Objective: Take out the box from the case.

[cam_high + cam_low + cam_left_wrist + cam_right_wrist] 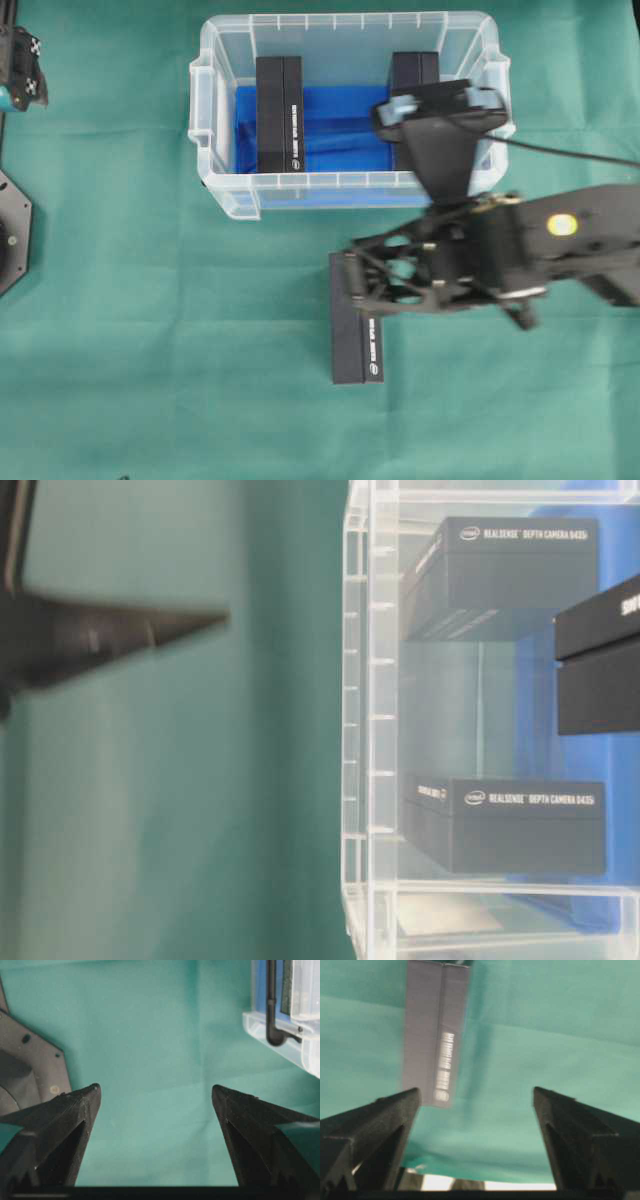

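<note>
Overhead exterior view shows three dark boxes in all. Two stand inside the case (345, 30), the clear plastic bin with a blue lining, which sits on the green worktop (150, 350): the left box in the case (279, 115) stands toward the case's left side, and the right box in the case (414, 72) stands toward its right side, partly hidden under the right arm's wrist camera mount. The third box (356, 335) lies flat on the worktop below the case, well clear of its rim, with white lettering along one long face.

One right end effector (352, 288) hangs over the upper end of that third box; its jaws are spread wide and nothing sits between them. From the right wrist view the box (437, 1035) lies on the cloth ahead of the left finger (375, 1130), apart from both fingers.

One left end effector (156, 1110) is released too, its two fingers wide apart over bare green cloth, with a corner of the case (280, 1030) at upper right of its view.
</note>
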`<action>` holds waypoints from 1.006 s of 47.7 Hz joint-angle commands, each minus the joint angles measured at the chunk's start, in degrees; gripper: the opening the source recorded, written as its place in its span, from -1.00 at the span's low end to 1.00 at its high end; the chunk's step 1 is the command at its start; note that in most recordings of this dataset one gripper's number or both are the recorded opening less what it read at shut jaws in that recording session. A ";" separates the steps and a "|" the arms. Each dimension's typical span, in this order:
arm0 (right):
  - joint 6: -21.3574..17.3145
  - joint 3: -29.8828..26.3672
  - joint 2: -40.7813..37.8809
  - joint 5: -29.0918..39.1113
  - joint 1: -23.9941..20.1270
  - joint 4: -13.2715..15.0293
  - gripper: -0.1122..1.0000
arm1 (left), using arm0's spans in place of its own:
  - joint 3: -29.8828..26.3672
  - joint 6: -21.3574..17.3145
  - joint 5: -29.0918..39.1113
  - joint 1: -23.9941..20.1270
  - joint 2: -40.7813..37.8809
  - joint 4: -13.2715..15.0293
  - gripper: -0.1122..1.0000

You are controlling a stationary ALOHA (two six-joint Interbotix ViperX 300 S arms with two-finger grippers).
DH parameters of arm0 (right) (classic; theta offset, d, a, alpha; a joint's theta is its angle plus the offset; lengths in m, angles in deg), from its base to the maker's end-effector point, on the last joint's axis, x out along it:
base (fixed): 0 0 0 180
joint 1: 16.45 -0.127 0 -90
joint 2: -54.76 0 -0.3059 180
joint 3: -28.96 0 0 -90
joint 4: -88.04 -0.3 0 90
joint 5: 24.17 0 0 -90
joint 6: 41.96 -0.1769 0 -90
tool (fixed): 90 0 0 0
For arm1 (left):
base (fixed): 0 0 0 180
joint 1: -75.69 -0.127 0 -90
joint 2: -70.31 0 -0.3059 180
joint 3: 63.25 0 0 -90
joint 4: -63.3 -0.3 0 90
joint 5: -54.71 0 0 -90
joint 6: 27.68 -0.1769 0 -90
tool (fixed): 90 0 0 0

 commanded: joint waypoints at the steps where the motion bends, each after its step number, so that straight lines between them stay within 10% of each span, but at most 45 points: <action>1: -0.26 3.60 5.10 -0.26 -0.79 0.09 0.84 | -1.41 0.44 0.09 -0.18 0.09 0.18 0.86; 28: -1.49 28.74 30.32 -0.79 -1.85 0.09 0.84 | -1.32 1.23 0.09 -0.18 0.09 0.18 0.86; 48: -1.14 32.43 33.84 -0.09 -1.85 0.09 0.84 | -1.41 1.23 -0.18 -0.18 -0.26 0.18 0.86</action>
